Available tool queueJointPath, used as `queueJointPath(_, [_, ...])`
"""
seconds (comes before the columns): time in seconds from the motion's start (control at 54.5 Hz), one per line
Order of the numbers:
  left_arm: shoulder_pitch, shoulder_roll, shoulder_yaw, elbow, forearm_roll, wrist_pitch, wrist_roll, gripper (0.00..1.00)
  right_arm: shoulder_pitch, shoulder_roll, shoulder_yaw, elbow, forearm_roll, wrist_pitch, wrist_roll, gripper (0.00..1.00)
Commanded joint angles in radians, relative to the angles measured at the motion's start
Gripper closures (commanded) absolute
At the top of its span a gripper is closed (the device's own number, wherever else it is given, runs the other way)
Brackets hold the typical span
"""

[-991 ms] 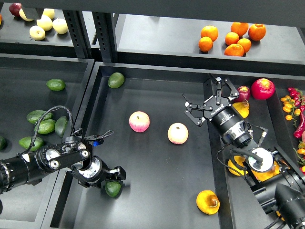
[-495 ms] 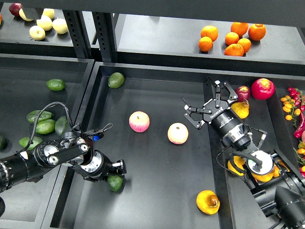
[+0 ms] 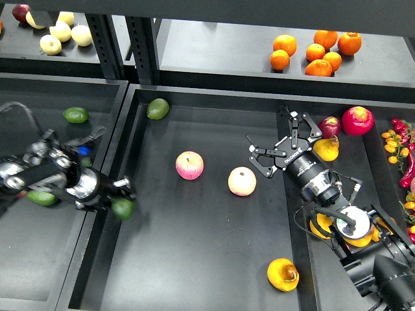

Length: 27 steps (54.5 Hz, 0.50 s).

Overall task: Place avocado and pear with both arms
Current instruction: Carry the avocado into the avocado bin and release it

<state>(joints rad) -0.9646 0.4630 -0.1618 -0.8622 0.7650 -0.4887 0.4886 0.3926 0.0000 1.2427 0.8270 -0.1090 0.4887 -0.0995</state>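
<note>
Avocado [image 3: 122,208], dark green and motion-blurred, sits at the tip of my left fingers [image 3: 117,197], over the left wall of the middle bin [image 3: 194,272]; the blur keeps me from telling whether those fingers are clamped on it. The pear [image 3: 283,274], yellow-orange with a brownish patch, lies on the bin floor near the front right. My right fingers [image 3: 280,144] are spread wide apart above the bin's right side, just beside a pink-yellow apple [image 3: 242,181].
</note>
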Motion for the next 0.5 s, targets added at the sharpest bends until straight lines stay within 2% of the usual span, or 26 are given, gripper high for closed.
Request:
queueJointPath(0.0, [-0.009, 0.072, -0.002, -0.003, 0.000, 0.000, 0.000, 0.59, -0.001, 0.000, 0.000, 0.000, 0.000, 0.000, 0.000, 0.01])
queueJointPath(0.294, [0.009, 0.229, 0.018, -0.021, 0.002, 0.000, 0.000, 0.58, -0.012, 0.000, -0.002, 0.000, 0.000, 0.000, 0.000, 0.01])
queueJointPath(0.477, [0.023, 0.276, 0.018, -0.014, 0.002, 0.000, 0.000, 0.58, -0.020, 0.000, -0.002, 0.000, 0.000, 0.000, 0.000, 0.00])
